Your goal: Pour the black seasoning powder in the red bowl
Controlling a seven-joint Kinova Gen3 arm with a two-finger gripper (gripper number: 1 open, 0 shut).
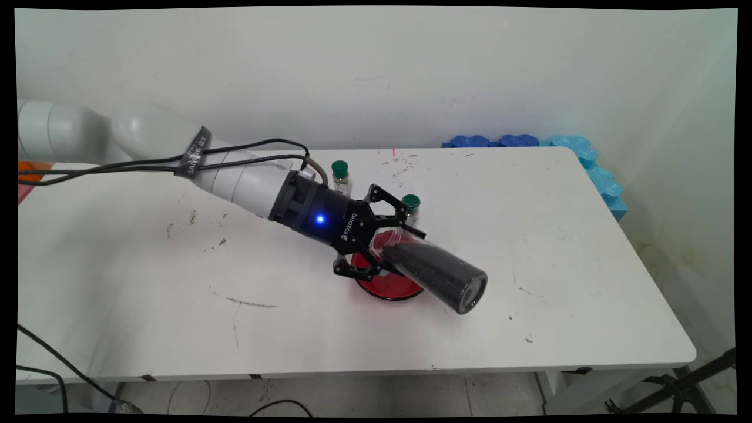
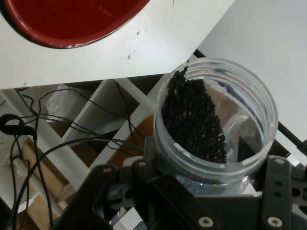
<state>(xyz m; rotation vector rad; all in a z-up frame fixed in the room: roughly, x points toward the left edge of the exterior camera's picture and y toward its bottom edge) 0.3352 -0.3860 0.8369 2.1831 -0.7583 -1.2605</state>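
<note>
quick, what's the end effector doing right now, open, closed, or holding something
End effector: closed on a clear jar of black grains, tilted over the red bowl.

I hold a clear plastic jar [image 1: 435,267] [image 2: 216,120] between the fingers of my gripper [image 1: 382,247], clamped near its open mouth. The jar lies tilted, close to horizontal, above the table, its closed base pointing toward the table's near right side. Black granules [image 2: 192,120] fill most of its length. Beneath it sits a shallow red bowl [image 1: 385,285] [image 2: 67,21] with a dark rim.
</note>
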